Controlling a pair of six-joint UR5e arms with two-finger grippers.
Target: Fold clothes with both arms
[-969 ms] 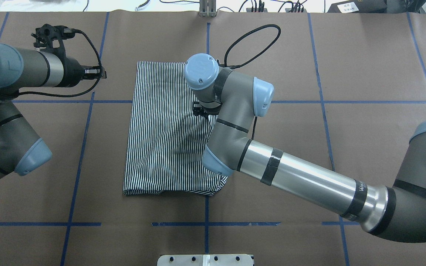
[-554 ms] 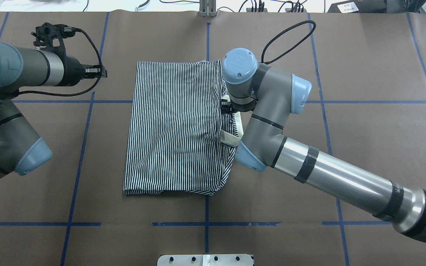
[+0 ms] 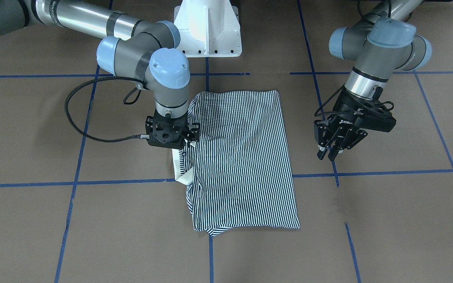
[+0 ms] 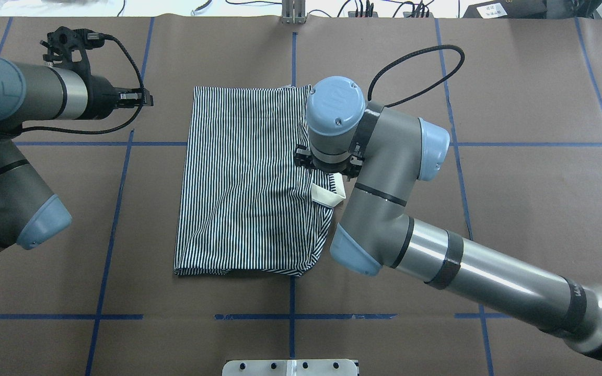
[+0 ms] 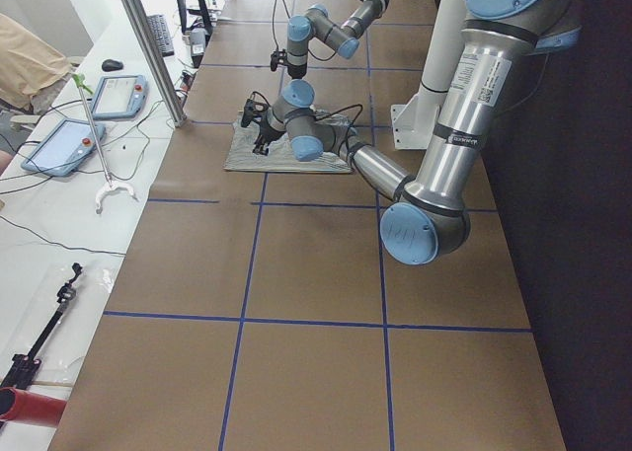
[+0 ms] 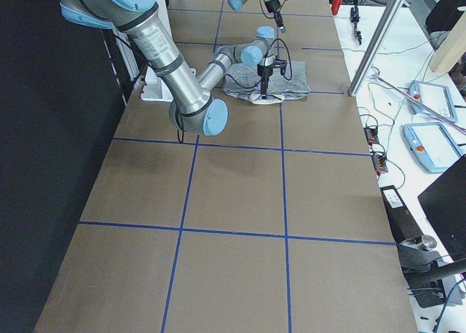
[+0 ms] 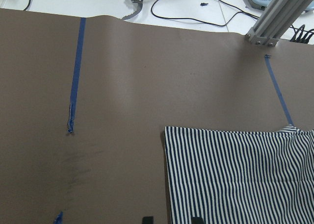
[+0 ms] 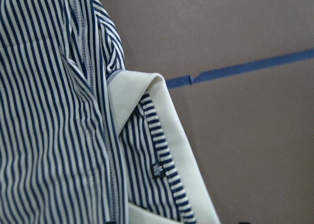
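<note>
Where resting: navy-and-white striped polo shirt [image 4: 243,183], folded flat mid-table on brown paper [image 4: 515,104], cream collar [image 4: 324,195] showing.
Right black two-finger gripper [image 3: 177,143]: low over collar edge; open.
Left black two-finger gripper [image 3: 327,154]: spread, raised, apart from shirt.

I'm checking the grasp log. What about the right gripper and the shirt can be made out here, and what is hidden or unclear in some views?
- Right gripper: open, though not every view shows it. Its own body hides the fingertips in the front view, and the wrist covers it overhead.
- Shirt: the top layer covers whatever lies inside the fold. Only the collar pokes out.
- Both side views: gripper and shirt are too small.
</note>
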